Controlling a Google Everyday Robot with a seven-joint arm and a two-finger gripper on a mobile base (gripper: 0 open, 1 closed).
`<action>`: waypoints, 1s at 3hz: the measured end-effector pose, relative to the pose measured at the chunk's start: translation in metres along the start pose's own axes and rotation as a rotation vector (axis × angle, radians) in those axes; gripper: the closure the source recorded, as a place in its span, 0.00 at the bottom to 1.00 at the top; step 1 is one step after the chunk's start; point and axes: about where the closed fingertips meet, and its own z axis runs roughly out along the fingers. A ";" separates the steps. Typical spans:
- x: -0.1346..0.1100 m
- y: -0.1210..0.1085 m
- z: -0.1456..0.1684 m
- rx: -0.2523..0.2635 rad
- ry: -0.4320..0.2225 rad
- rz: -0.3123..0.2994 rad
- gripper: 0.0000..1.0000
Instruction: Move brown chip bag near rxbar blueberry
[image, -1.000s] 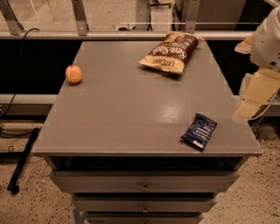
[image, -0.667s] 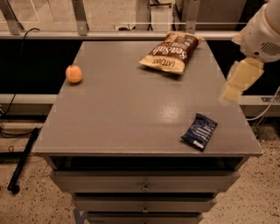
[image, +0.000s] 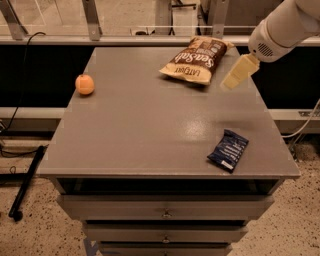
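The brown chip bag (image: 195, 60) lies flat at the far right of the grey table (image: 140, 130), its "Sea Salt" lettering facing up. The rxbar blueberry (image: 228, 150), a small dark navy wrapper, lies near the table's front right edge. My gripper (image: 238, 73) hangs from the white arm (image: 285, 27) coming in from the upper right. It is above the table's right side, just right of the chip bag and well behind the rxbar. It holds nothing.
An orange fruit (image: 85, 84) sits at the table's left side. Drawers (image: 165, 212) are under the tabletop. A black cable and a pole lie on the floor at the left. A railing runs behind the table.
My gripper has moved farther back and to the left, from beside the table's right edge near the rxbar to a spot next to the chip bag. The objects have not moved.
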 end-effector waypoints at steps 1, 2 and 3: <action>-0.018 -0.027 0.040 0.019 -0.055 0.121 0.00; -0.039 -0.044 0.077 0.003 -0.121 0.238 0.00; -0.058 -0.049 0.122 -0.034 -0.164 0.343 0.00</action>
